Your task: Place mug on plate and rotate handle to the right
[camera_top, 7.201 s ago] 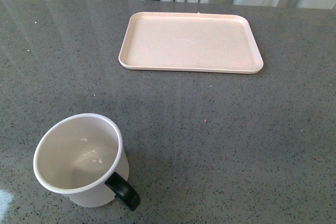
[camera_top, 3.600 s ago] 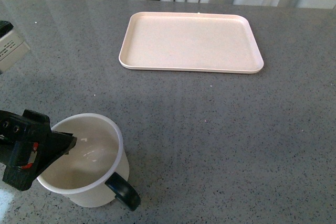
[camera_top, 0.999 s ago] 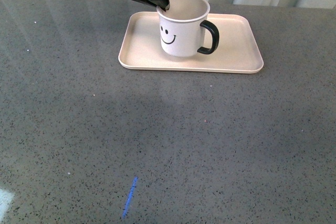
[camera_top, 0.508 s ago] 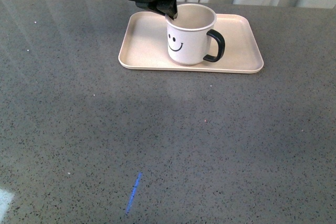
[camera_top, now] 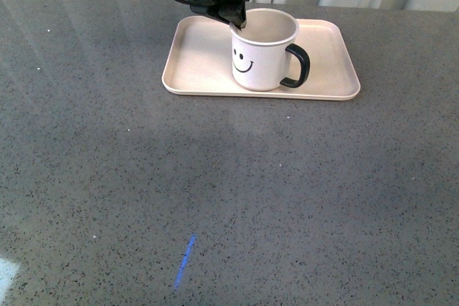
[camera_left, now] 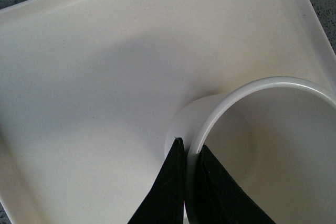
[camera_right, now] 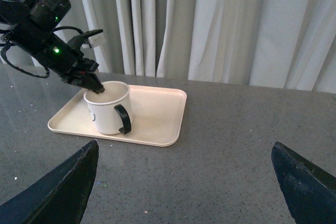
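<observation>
Status: mostly done, by my read.

- Mug [camera_top: 262, 51] is on the plate [camera_top: 193, 62]. It stands upright, a bit right of the plate's middle and close to its near rim.
- Handle [camera_top: 297, 66] sticks out to the right in the front view, maybe turned a touch toward the camera. The smiley [camera_top: 244, 62] faces the camera.
- Mug's axis is vertical with the opening up and no visible tilt. The plate's long side runs left-right, so the handle points along it.
- Left gripper [camera_top: 237, 23] is clamped on the mug rim at the far-left side. The left wrist view shows one finger [camera_left: 168, 182] outside the wall and the other inside, both tight against it.
- Right gripper [camera_right: 182, 150] is spread wide and holds nothing. It hangs over the table [camera_top: 287, 198], well away from the plate.

Hedge: the base looks seated, since the wrist view shows the wall meeting the plate floor. The contact line is in shadow, so I can't rule out a thin gap.

Left to do, as I judge it:
- let go of the rim
- lift the left arm clear without dragging the mug
- trim the handle only if square-right is required
</observation>
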Available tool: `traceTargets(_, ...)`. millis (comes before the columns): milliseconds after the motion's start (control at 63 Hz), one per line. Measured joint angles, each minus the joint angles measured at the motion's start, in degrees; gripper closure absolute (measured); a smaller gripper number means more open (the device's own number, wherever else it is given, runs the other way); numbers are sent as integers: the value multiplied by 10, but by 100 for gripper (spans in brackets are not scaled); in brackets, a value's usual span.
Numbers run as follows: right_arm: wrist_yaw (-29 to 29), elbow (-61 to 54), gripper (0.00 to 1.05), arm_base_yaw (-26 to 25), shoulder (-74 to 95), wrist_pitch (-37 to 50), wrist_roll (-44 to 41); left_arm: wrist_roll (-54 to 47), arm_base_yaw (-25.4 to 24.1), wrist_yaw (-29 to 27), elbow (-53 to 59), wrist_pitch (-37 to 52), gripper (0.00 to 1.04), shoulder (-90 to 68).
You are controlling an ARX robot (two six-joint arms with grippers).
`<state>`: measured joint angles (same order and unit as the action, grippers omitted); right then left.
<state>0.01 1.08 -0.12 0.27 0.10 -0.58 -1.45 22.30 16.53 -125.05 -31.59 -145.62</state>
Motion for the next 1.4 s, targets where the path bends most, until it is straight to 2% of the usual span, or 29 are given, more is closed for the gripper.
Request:
traceTargets(317,0,0,9,0,0,0,0,-1,5,4,3,8,53,2)
traceTargets(523,0,0,9,0,0,0,0,-8,8,4,86,56,19,61)
traceTargets(619,0,0,9,0,0,0,0,-9,8,4,139,90,7,107)
traceTargets(888,0,0,9,0,0,0,0,35,-7,-7,338,244,9,287)
traceTargets(999,0,0,9,0,0,0,0,82,-23,-20,481,346,9,396)
traceTargets(1079,0,0,9,0,0,0,0,97,-27,-22,533,367,9,436)
traceTargets(1110,0,0,9,0,0,0,0,86,-23,-83,559,420,13,443)
traceTargets(1174,-2,0,9,0,0,0,0,50,-21,-273,671,641,29,466)
traceTargets(1205,-1,0,9,0,0,0,0,41,-27,-311,710,696,35,478)
traceTargets(1253,0,0,9,0,0,0,0,36,-37,-330,757,752,42,496)
traceTargets(1285,0,0,9,0,0,0,0,30,-51,-330,806,796,51,524)
traceTargets(1332,0,0,9,0,0,0,0,27,-67,-316,862,827,63,567)
traceTargets(1396,0,0,9,0,0,0,0,25,-80,-303,905,841,74,598)
